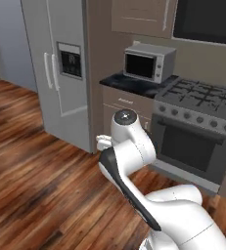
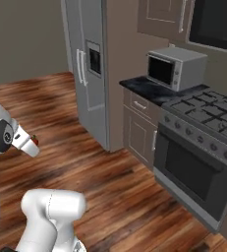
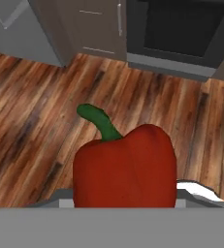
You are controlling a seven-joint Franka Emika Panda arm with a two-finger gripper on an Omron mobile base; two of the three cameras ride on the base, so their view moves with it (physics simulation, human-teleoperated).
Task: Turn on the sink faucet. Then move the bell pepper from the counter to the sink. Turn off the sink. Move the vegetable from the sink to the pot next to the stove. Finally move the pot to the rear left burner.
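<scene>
A grey refrigerator (image 1: 60, 73) stands at the left, beside a short stretch of the counter (image 1: 122, 83) carrying a silver microwave (image 1: 148, 62), with the stove (image 1: 197, 122) to the right. Over the wooden floor (image 3: 31, 121), the gripper (image 2: 35, 141) is closed around the bell pepper (image 3: 125, 167). The red vegetable sits upright in its grasp, green stem raised, well apart from the stove.

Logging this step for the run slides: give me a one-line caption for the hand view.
Red bell pepper with green stem, held close before the hand camera above the wood floor, oven door beyond.
</scene>
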